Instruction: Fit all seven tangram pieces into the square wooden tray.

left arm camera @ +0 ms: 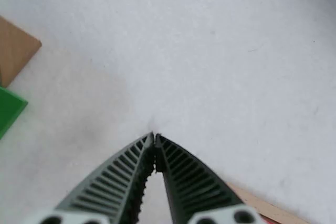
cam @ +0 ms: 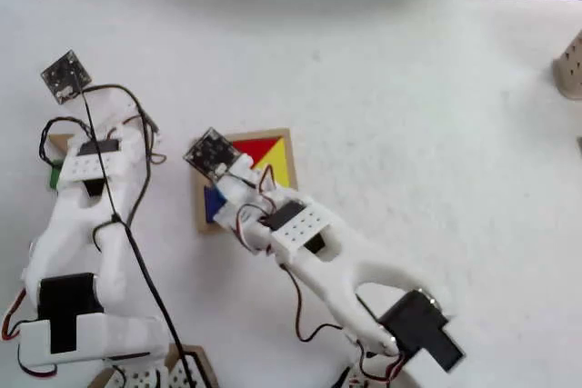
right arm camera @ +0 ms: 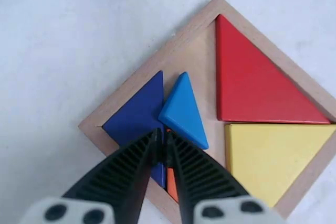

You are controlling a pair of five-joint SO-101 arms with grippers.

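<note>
The square wooden tray (cam: pixel 284 136) lies mid-table, under my right arm. Inside it sit a red triangle (right arm camera: pixel 252 82), a yellow triangle (right arm camera: pixel 268 156) and a dark blue piece (right arm camera: pixel 137 114). A light blue triangle (right arm camera: pixel 182 111) rests askew where it meets the dark blue piece. An orange piece (right arm camera: pixel 171 184) peeks out below my right gripper (right arm camera: pixel 163 134), whose shut fingertips touch the seam between the two blue pieces. Far to the left, my left gripper (left arm camera: pixel 155 139) is shut over bare table. A green piece (left arm camera: pixel 8 109) and a wood-coloured piece (left arm camera: pixel 16 51) lie close to it.
A pale pegged block (cam: pixel 569 65) stands at the right edge. Another wooden frame (cam: pixel 195 363) sits by the arm bases at the front. Black cables (cam: pixel 127 224) trail over the left arm. White table stretches wide behind and right of the tray.
</note>
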